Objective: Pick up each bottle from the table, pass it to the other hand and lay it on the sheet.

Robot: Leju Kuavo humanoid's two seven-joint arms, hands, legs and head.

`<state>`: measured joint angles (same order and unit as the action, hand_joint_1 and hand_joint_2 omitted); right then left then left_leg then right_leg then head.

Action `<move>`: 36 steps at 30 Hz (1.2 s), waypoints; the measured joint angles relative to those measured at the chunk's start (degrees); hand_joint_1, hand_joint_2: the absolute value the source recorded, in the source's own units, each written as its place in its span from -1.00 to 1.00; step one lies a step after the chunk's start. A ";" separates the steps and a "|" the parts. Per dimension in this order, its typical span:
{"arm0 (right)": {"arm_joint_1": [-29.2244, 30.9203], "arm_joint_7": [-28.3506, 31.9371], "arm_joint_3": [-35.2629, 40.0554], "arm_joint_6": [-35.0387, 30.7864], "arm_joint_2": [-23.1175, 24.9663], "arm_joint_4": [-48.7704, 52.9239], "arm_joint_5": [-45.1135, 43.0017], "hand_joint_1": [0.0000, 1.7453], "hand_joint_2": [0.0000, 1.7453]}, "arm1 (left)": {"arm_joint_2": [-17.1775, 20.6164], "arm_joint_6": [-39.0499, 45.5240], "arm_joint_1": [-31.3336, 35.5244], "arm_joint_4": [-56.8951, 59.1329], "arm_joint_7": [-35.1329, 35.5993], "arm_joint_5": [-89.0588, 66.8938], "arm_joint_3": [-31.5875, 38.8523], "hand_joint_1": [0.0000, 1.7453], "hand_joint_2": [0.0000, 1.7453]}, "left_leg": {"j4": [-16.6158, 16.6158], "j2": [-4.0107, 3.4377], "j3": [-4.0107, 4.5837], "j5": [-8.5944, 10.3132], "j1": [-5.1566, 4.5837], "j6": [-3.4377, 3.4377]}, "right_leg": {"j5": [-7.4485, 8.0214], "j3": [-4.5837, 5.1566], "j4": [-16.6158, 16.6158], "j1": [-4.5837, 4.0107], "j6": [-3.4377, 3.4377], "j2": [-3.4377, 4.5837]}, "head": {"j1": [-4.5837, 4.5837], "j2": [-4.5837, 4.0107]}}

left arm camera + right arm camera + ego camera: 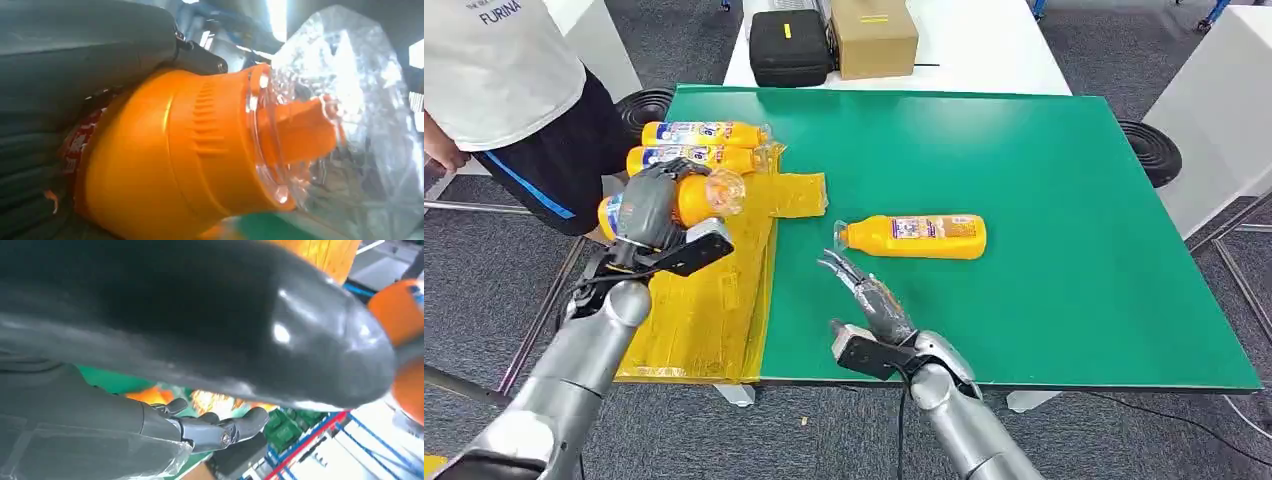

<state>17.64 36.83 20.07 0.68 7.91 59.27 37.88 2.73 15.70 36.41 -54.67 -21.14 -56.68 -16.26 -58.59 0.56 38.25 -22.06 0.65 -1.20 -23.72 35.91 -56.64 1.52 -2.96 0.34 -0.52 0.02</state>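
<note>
Orange bottles – four: two on sheet (714, 320), one in left hand's (652, 208) grasp; right hand (869, 295) fingers apart.

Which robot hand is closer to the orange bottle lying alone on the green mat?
Right robot hand, empty, just short of that bottle; left robot hand holds another over the yellow sheet.

Glossy orange plastic bottle (165, 160) with a ribbed shoulder and clear, faceted plastic cap (350, 100), held in the matt grey left robot hand (652, 208). At lower left, a crinkled, shiny yellow sheet (714, 310) overlaps the smooth matt green surface (1074, 250); brushed silver metal arms (574, 380) below.
</note>
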 measured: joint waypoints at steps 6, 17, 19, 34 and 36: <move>-1.91 -0.11 -2.56 0.68 -0.59 4.27 0.63 -1.00 -1.00 | 1.49 -10.62 9.02 8.69 1.54 -10.57 -6.73 1.00 1.00 | -0.01 0.02 0.04 0.05 -0.02 -0.05 | 0.09 0.01 0.00 0.01 0.11 -0.02 | 0.00 0.00; -3.33 -0.20 -4.31 0.66 -1.18 7.35 1.07 -1.00 -1.00 | 2.74 -24.74 19.41 23.19 -3.49 -12.84 -18.23 1.00 1.00 | -0.01 -0.02 0.04 0.07 0.01 -0.01 | 0.09 0.03 -0.01 -0.10 0.12 -0.01 | 0.02 0.00; -3.36 -0.20 -4.44 0.61 -1.22 7.72 1.05 -1.00 -1.00 | 2.85 -26.83 20.31 24.42 -3.76 -12.45 -19.52 1.00 1.00 | -0.01 -0.03 0.04 0.07 0.00 0.00 | 0.09 0.03 -0.01 -0.10 0.12 0.00 | -0.02 0.00; -4.19 -0.37 -6.87 0.37 -1.44 9.51 2.08 -1.00 -1.00 | 3.44 -28.88 19.42 32.66 1.67 -5.13 -22.60 1.00 1.00 | -0.01 -0.02 0.05 0.07 0.00 0.00 | 0.08 0.03 -0.01 -0.09 0.13 -0.01 | 0.00 0.00; -4.28 -0.37 -7.02 0.20 -1.44 9.56 2.25 -1.00 -1.00 | 3.37 -28.09 18.83 33.12 2.41 -3.88 -22.63 1.00 1.00 | 0.00 -0.02 0.05 0.07 0.00 0.00 | 0.08 0.03 -0.01 -0.09 0.13 0.00 | -0.02 0.00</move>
<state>13.37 36.46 13.05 0.87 6.47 68.83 40.13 6.10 -12.39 55.24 -21.55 -18.73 -60.56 -38.88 -58.59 0.55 38.30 -21.99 0.64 -1.19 -23.64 35.94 -56.65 1.43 -2.83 0.34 -0.55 0.02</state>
